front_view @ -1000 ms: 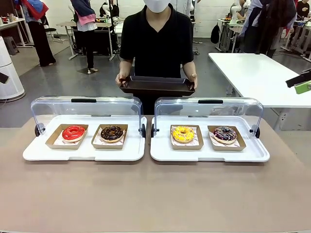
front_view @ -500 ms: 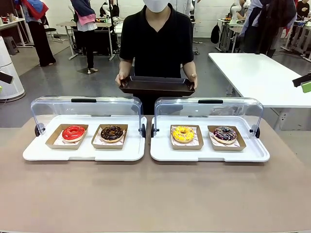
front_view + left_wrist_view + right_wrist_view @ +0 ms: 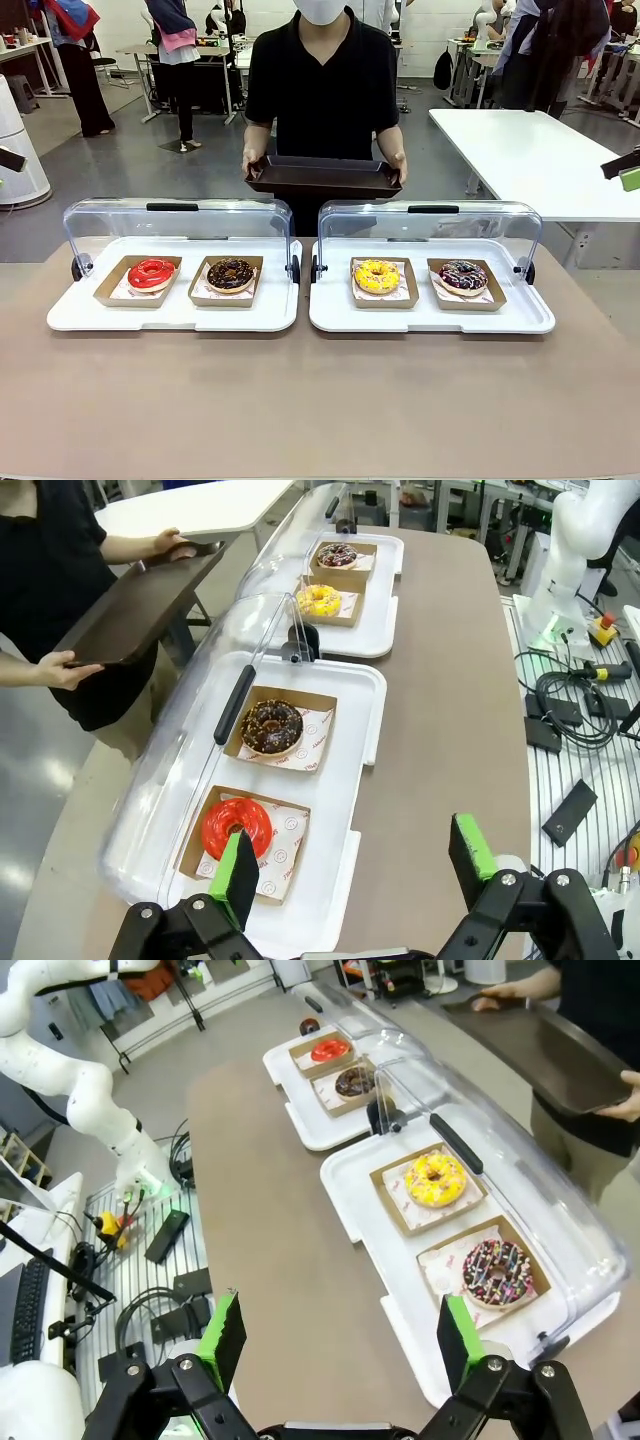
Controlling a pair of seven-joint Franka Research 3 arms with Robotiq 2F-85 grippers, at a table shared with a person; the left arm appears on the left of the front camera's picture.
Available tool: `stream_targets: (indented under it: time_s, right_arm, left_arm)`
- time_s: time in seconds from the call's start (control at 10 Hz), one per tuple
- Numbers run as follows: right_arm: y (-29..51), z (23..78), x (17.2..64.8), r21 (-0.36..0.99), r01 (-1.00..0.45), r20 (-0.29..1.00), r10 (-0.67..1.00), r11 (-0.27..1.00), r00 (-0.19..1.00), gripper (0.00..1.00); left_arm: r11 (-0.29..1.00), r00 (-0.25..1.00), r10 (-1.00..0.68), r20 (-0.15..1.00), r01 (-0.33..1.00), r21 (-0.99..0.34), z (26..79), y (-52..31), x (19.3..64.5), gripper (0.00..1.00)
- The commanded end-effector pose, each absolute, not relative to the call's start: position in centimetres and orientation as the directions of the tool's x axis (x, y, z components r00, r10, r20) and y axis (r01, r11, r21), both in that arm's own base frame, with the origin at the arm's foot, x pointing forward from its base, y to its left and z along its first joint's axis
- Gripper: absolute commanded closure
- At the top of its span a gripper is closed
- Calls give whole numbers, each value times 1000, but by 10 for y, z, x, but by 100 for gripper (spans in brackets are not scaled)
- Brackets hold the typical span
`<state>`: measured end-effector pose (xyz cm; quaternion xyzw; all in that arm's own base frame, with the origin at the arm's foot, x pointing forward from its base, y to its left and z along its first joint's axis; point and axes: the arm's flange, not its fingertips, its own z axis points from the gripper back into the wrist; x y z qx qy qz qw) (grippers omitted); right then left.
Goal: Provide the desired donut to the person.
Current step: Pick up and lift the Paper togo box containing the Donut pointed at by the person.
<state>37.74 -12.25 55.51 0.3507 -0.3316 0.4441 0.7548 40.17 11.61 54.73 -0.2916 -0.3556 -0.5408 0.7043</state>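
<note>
Jaws: we see both pairs spread wide, with nothing between the green pads.
Left gripper (image 3: 355,855): held above the table, near the end of the left white tray (image 3: 170,315), touching nothing.
Right gripper (image 3: 340,1328): held above the table beside the right white tray (image 3: 430,318), also touching nothing.
Donuts: four in a row, each in its own shallow brown cardboard box lined with printed paper. We cannot tell which one the person wants.
Left white tray: we see the red donut (image 3: 152,272) toward the robot's left and the chocolate donut (image 3: 231,273) just beside it.
Right white tray: we see the yellow donut (image 3: 377,275), and the dark sprinkled donut (image 3: 463,274) toward the robot's right.
Clear lids: one on each white tray, (image 3: 175,215) and (image 3: 430,218), both swung up and back along the far edge, leaving the donuts uncovered on our side.
Table (image 3: 320,400): tan, with the two white trays side by side, nearly touching.
Person (image 3: 323,90): stands at the far side in a black T-shirt, holding a dark brown serving tray (image 3: 322,178) level with both hands, behind the gap between the white trays.
</note>
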Motion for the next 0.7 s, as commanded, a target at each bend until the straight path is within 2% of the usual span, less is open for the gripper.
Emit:
stream_targets:
  time_s: [0.0,0.6]
  right_arm:
    - [-126,555,376,234,-901,816,430,366,387,0]
    - [-126,555,376,234,-901,816,430,366,387,0]
  left_arm:
    - [252,167,-547,820,967,-30,547,118,402,0]
    - [252,167,-547,820,967,-30,547,118,402,0]
